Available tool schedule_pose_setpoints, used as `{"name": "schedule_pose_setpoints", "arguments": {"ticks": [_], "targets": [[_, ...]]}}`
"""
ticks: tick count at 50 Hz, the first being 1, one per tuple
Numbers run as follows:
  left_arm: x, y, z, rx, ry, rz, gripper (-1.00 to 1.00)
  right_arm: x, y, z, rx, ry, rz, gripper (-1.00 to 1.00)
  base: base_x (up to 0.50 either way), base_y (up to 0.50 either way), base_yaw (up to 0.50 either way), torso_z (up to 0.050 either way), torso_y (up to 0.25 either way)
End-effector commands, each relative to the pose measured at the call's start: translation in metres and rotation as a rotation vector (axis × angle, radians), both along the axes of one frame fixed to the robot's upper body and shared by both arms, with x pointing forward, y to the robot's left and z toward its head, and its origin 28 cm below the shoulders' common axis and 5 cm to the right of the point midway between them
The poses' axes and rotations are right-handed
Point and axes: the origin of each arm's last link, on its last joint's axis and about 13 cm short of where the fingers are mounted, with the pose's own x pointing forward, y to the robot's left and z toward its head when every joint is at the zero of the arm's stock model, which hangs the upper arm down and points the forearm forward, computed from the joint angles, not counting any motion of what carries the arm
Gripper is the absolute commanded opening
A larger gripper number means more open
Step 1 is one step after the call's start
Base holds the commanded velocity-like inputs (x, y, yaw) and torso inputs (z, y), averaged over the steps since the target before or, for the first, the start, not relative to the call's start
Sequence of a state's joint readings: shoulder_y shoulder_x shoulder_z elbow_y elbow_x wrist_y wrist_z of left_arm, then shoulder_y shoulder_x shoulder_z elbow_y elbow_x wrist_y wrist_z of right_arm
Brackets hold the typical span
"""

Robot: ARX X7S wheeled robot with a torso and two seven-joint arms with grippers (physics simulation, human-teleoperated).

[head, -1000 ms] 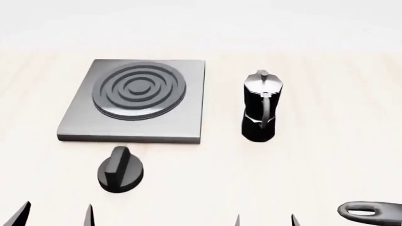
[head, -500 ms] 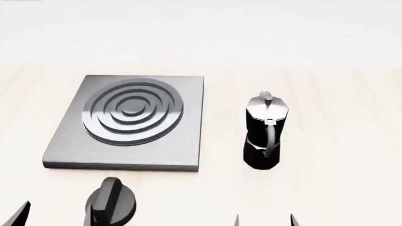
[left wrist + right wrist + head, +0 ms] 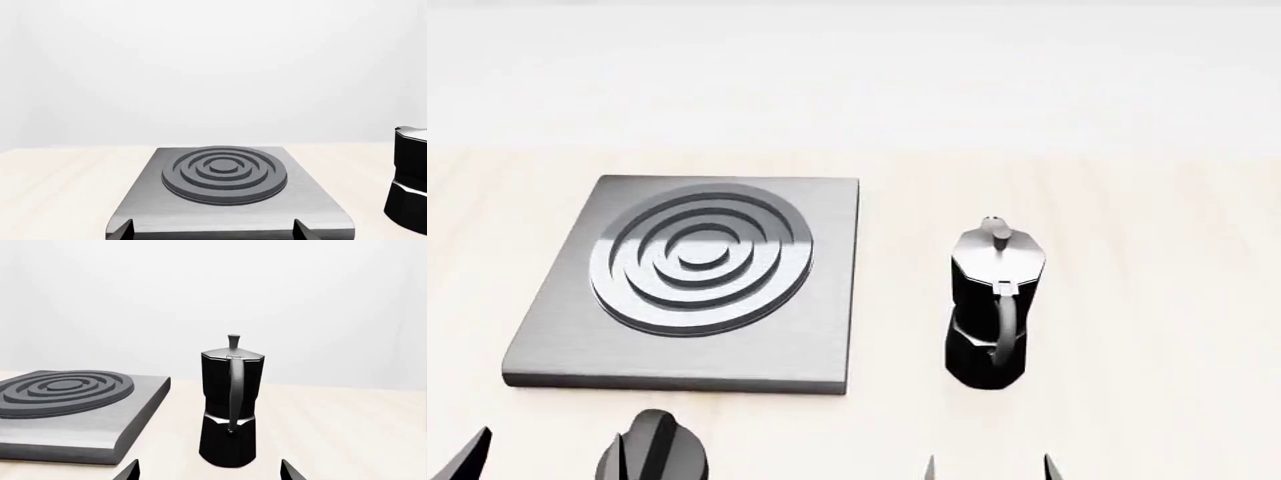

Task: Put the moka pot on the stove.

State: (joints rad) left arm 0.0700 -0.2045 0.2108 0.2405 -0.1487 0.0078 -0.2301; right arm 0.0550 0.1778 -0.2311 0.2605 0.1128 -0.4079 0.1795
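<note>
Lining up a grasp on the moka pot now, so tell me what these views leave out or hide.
- Both grippers: only the fingers' dark tips poke above the bottom edge in every view, left and right; both look spread.
- Moka pot: left wrist view cuts it at the right edge; its far side is hidden in the right wrist view.
- Black knob: head view's bottom edge cuts it off.
- Stove: near edge cropped in left wrist view.
</note>
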Motion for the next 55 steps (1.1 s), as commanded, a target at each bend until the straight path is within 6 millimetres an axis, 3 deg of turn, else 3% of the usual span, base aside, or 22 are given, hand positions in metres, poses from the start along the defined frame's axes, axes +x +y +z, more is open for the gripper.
{"name": "schedule_pose_setpoints", "arguments": {"ticks": [1,55], "targets": [[0.0031,0.0025,-0.0035,-0.006,0.002,-0.007,1.00,-0.0002,0.0015,0.0002,-0.006,0.010,0.004,1.00,0.25,0.00,0.00,0.000,0.000],[0.0062,0.0040,-0.0022,-0.006,0.001,-0.004,1.00,0.0002,0.0013,0.0003,-0.020,-0.010,0.008,1.00,0.01,0.08,0.00,0.000,0.000]]}}
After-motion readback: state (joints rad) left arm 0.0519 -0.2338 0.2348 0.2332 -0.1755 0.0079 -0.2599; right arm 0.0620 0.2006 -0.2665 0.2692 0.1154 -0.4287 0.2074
